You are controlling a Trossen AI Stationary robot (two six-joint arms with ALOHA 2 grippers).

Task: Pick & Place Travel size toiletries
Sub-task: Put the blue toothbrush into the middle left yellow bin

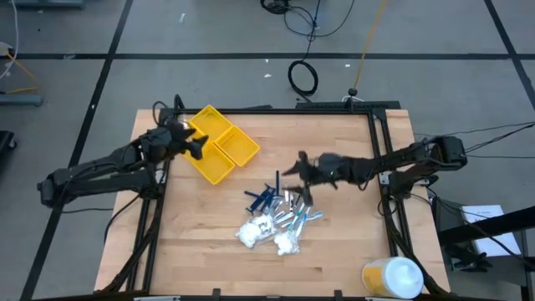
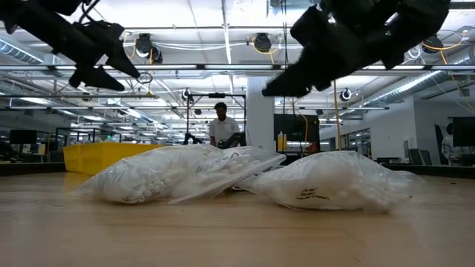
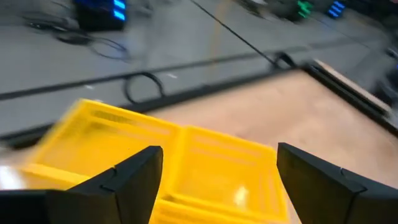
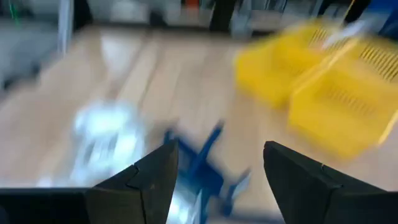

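Observation:
The travel size toiletries lie in a heap [image 1: 276, 216] on the wooden table: dark blue sticks [image 1: 263, 197] [image 4: 200, 167], silvery packets [image 1: 298, 216] [image 4: 104, 138] and clear bags of white lumps [image 1: 254, 233] [image 2: 156, 175]. Another such bag [image 2: 334, 182] lies beside them. My right gripper [image 1: 299, 167] [image 4: 217, 180] hangs open above the heap's far side, with nothing between its fingers. My left gripper [image 1: 197, 145] [image 3: 219, 180] is open over the yellow compartment tray [image 1: 222, 144] [image 3: 205, 155]. A small pale glint [image 3: 239, 196] shows in one tray compartment.
A large white-and-yellow round container [image 1: 393, 278] stands at the near right corner. A black frame [image 1: 380, 150] runs along the table's edges. Bare wood lies near the heap's left and front. A person [image 2: 221, 130] stands in the room behind.

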